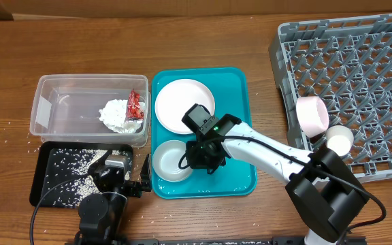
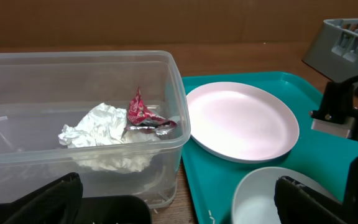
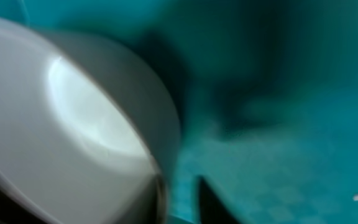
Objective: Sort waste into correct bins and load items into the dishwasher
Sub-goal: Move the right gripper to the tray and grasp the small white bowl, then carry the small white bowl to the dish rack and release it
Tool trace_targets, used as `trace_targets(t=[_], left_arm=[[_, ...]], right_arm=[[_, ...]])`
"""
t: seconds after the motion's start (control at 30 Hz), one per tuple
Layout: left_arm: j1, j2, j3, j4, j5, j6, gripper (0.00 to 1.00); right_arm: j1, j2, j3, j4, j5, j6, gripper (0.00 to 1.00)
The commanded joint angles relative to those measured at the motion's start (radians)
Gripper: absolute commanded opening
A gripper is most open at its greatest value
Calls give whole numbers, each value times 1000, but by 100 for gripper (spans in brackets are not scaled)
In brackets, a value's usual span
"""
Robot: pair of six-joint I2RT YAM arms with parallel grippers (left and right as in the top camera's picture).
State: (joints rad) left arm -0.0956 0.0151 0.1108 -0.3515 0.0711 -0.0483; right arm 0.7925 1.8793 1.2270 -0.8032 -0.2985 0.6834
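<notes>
The clear tub point(image 1: 53, 92) holds the white tissue wad point(image 1: 118, 114) and red wrapper point(image 1: 135, 104); both also show in the left wrist view point(image 2: 98, 127), point(image 2: 143, 114). The black tray point(image 1: 43, 184) holds rice grains point(image 1: 70, 170). The white plate point(image 1: 182, 103) and a white bowl point(image 1: 169, 162) sit on the teal tray point(image 1: 240, 173). My right gripper point(image 1: 201, 155) is low at the bowl's right rim; its view is blurred, with the fingers point(image 3: 182, 199) close together beside the bowl's wall point(image 3: 73, 124). My left gripper point(image 2: 179, 208) is open and empty. The chopsticks are out of view.
The grey dish rack point(image 1: 359, 82) stands at the right. A pale pink bowl point(image 1: 312, 114) and a small white bowl point(image 1: 339, 139) rest at its left edge. A few loose grains lie on the table left of the tub point(image 1: 12, 126).
</notes>
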Motion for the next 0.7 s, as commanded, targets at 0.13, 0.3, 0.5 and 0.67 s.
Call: trace_targets(t=[0.13,0.3,0.5,0.67], left_arm=[[8,-10,-5,2,0,19,100],[8,-10,-5,2,0,19,100],[8,-10,-5,2,0,19,100],[8,-10,-5,2,0,19,100]], right_arm=[[-28,-57,113,-160,193,-13,4],[-66,-161,256,-315,638,-30,4],[-237,-254,324,-327,1349,-104,4],[-398,-231,324,-179,1572,-142,4]])
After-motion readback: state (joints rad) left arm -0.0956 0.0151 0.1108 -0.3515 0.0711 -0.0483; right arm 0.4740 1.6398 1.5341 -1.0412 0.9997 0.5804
